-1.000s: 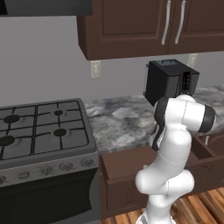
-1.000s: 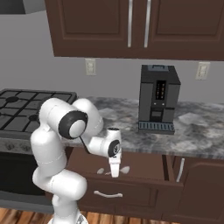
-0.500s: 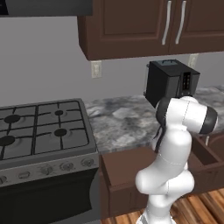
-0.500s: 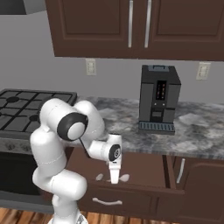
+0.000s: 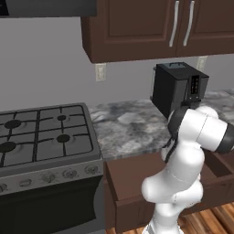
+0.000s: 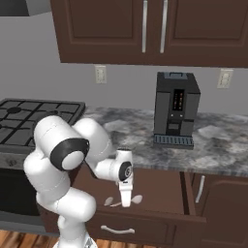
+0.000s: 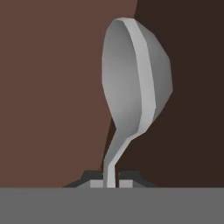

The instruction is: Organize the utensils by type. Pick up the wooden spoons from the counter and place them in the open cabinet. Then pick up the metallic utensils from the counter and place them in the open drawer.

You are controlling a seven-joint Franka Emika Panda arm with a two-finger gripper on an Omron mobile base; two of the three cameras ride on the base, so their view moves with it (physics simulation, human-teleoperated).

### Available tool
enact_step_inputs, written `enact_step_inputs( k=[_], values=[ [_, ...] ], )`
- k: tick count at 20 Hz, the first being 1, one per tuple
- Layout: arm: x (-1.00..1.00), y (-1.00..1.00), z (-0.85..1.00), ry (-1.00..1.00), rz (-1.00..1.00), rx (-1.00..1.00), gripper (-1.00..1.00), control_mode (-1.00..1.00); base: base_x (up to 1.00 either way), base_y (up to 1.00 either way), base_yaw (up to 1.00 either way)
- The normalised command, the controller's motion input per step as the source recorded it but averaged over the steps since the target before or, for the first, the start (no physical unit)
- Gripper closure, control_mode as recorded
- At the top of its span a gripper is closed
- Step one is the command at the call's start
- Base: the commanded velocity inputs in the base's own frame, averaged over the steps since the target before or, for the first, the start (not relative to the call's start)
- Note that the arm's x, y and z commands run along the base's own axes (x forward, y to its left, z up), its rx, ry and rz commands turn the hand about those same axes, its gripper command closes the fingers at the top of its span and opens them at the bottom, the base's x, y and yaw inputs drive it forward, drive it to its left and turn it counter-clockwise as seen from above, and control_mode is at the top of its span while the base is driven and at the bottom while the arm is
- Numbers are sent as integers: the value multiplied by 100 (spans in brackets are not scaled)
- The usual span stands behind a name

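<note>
Backward motion is what we see since a moment ago: our gripper [image 6: 126,202], clamped on the thin silvery metal spoon [image 7: 133,83], now hangs nearer our base, with the wide dark brown wooden drawer [image 6: 167,198] further open, so release looks close.

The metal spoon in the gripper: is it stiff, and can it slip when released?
The metal spoon looks thin and rigid, so probably stiff and light. The gripper pinches its narrow handle near the bowl, so it may pivot. Its smooth surface may slide in the open drawer.
</note>
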Motion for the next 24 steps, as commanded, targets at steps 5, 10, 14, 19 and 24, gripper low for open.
enact_step_inputs(
  k=[5, 10, 14, 19, 24],
  values=[
    [0, 1, 63, -4, 12, 0, 100, -100, 0, 0, 0],
    [0, 0, 9, 0, 13, 0, 100, -100, 0, 0, 0],
    [0, 0, -14, 4, 12, 3, 100, -100, 0, 0, 0],
    [0, -2, -9, 3, 12, 6, 100, -100, 0, 0, 0],
    [1, -4, 0, 3, 10, 8, 100, -100, 0, 0, 0]
  ],
)
